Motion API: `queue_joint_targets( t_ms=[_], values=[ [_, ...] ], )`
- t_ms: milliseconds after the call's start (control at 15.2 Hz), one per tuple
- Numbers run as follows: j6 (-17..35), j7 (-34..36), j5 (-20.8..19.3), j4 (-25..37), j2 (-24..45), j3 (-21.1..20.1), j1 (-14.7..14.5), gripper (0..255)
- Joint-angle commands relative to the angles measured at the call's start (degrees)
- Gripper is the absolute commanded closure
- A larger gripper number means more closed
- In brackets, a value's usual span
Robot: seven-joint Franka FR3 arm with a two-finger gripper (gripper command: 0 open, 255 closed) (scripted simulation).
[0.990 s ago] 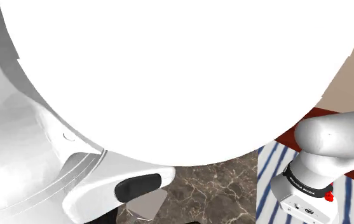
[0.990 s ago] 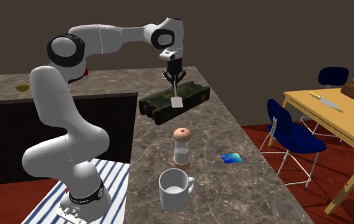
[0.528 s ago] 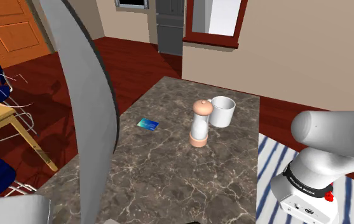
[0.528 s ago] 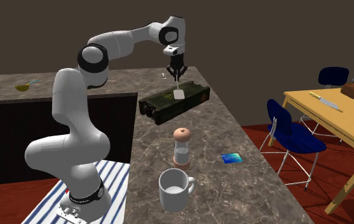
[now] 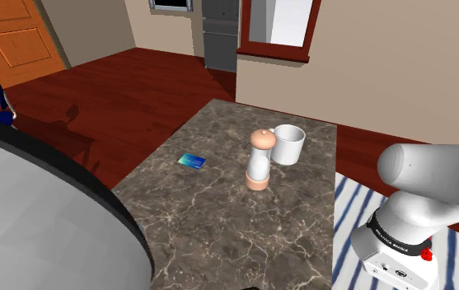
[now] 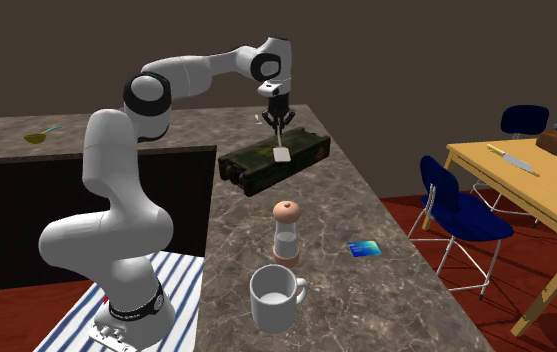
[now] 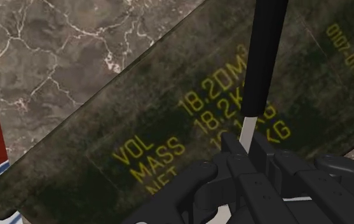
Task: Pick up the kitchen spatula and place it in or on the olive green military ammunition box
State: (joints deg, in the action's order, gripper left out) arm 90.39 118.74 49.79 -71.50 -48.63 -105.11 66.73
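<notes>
The olive green ammunition box [image 6: 251, 168] with yellow lettering lies at the far end of the marble counter [image 6: 366, 300]. My gripper [image 6: 278, 124] hangs just above the box, shut on the spatula [image 6: 281, 150], whose pale blade points down and sits over the box's top. In the wrist view the fingers [image 7: 232, 153] clasp a thin pale shank. From there the spatula [image 7: 264, 63] runs on as a long black part across the box [image 7: 137, 127]. Whether the blade touches the lid I cannot tell.
A pepper grinder [image 6: 286, 232], a white mug [image 6: 275, 297] and a blue card [image 6: 364, 249] stand on the counter nearer the stand [image 5: 400, 243]. A grey arm link [image 5: 38, 222] blocks the shoulder view's lower left. A yellow table [image 6: 526, 175] and blue chairs [image 6: 456, 215] stand to the second exterior view's right.
The gripper has sunk a little toward the box with the spatula still in it. In the shoulder view the arm link has swung down to the lower left, uncovering the counter.
</notes>
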Motion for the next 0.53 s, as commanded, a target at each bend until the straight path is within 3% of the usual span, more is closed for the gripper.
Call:
queue_joint_targets(
  t_ms=[0,462],
  values=[
    [1.4,-0.6,0.3,-1.8,-0.4,-0.1,-0.8,255],
    [5.4,-2.1,1.6,-6.3,-1.8,-0.8,-2.4,255]
  ],
)
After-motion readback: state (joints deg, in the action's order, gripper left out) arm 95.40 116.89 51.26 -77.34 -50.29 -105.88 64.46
